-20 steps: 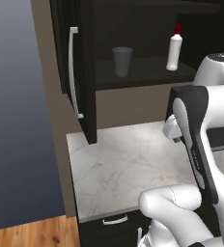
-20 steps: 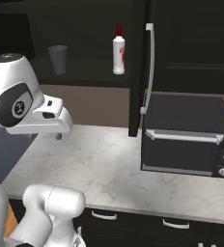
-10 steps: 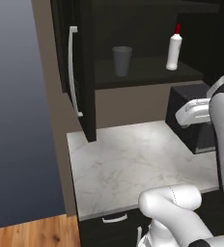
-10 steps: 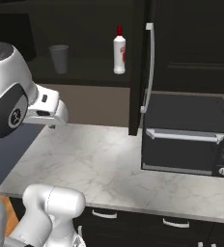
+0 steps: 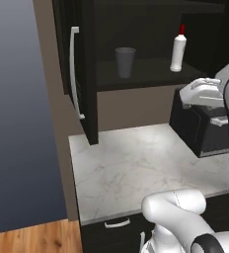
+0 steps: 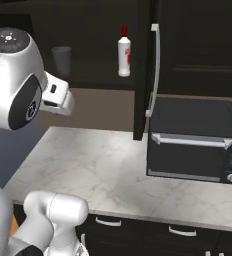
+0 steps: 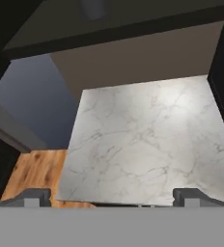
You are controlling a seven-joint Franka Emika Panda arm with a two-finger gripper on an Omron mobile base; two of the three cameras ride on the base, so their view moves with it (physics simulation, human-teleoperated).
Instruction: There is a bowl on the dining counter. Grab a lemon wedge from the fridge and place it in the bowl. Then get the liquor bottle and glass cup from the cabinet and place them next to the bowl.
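One glass cup [image 5: 125,62], one liquor bottle [image 5: 177,49] on cabinet [image 5: 82,74] shelf.

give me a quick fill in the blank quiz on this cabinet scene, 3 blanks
1. On the open cabinet shelf, the glass cup stands to the ____ of the liquor bottle in the left base view.
2. The liquor bottle has a ____ cap.
3. The black oven sits on a ____ counter.

Missing words: left; red; marble
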